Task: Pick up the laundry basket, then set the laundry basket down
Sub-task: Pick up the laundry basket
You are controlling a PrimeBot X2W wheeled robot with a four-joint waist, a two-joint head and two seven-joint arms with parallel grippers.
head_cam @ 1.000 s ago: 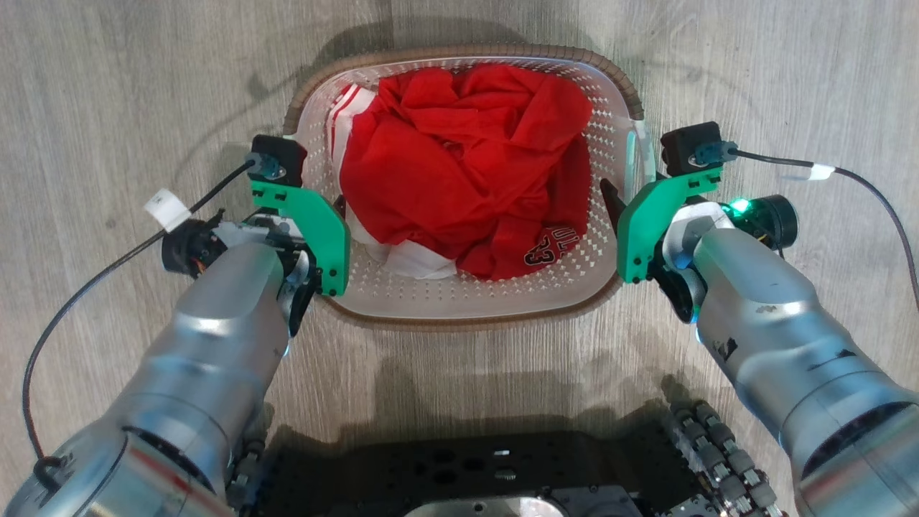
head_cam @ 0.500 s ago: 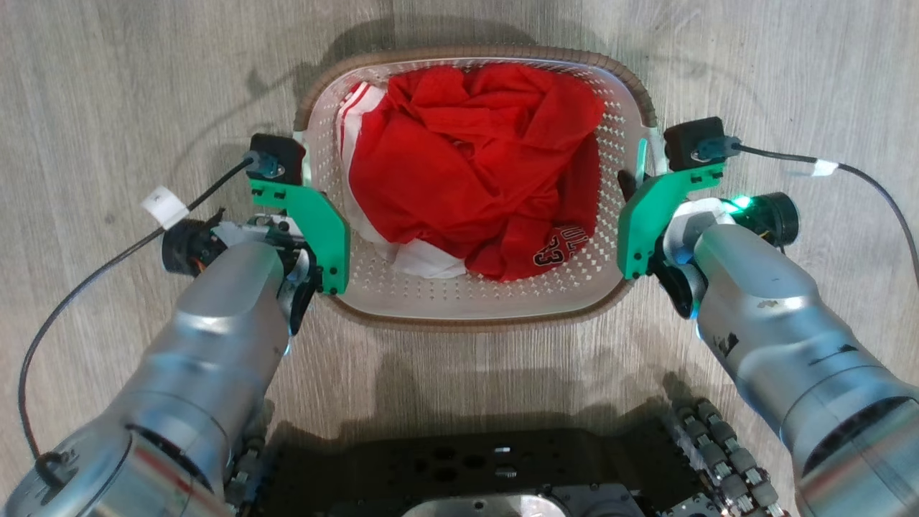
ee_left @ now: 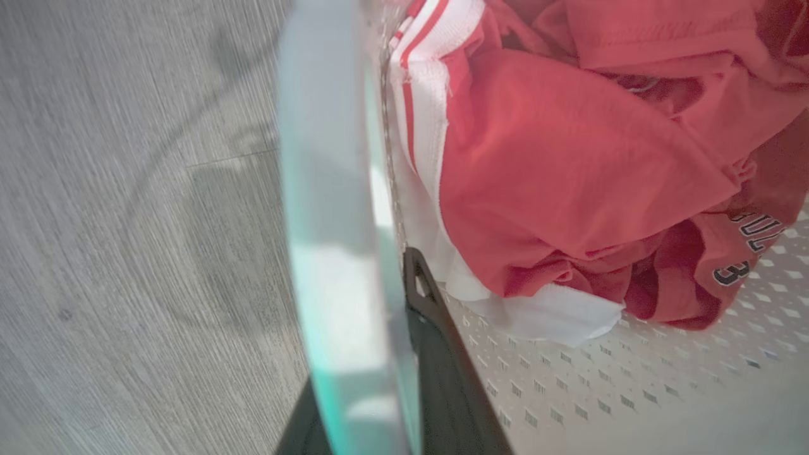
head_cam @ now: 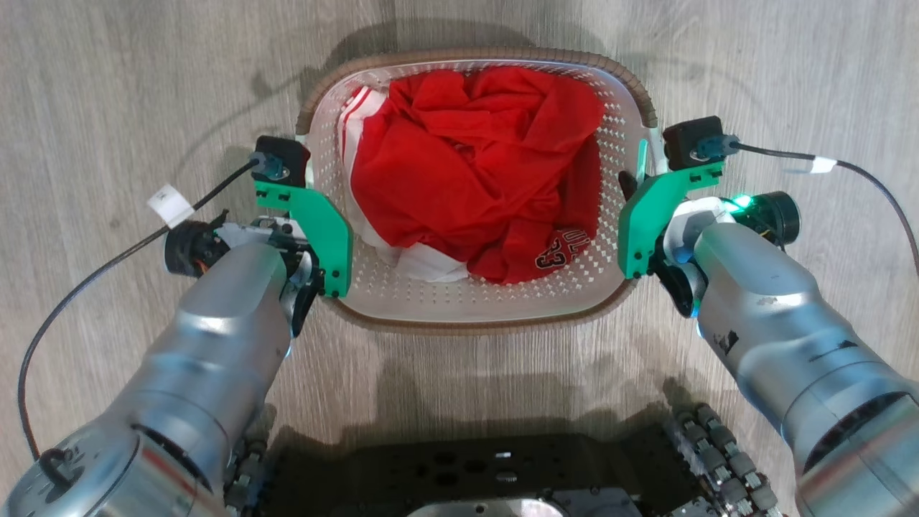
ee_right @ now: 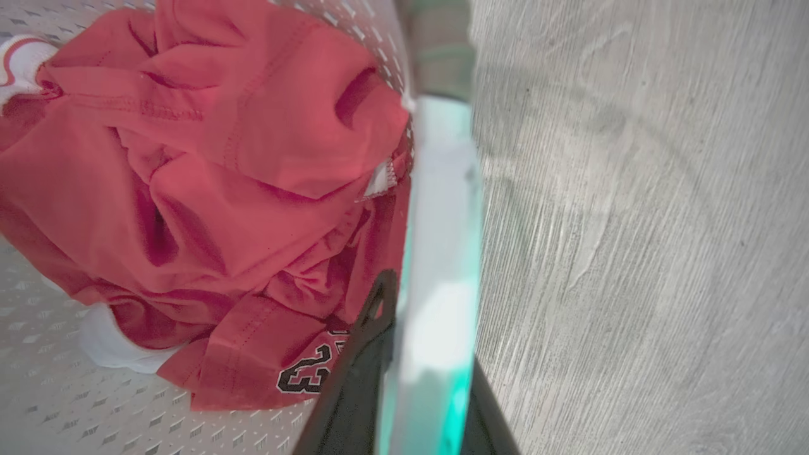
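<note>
Both handles (ee_left: 328, 189) of the laundry basket (head_cam: 474, 327) gripped
The left gripper (ee_left: 379, 297) and right gripper (ee_right: 430, 316) each pinch one (hold seems secure, though blurred); raise both evenly, keeping it level

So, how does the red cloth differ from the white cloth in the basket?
The red cloth fills most of the basket and lies on top; the white cloth only peeks out beneath it. The red cloth has printed numbers; the white cloth has red stripes. Both are crumpled.
</note>
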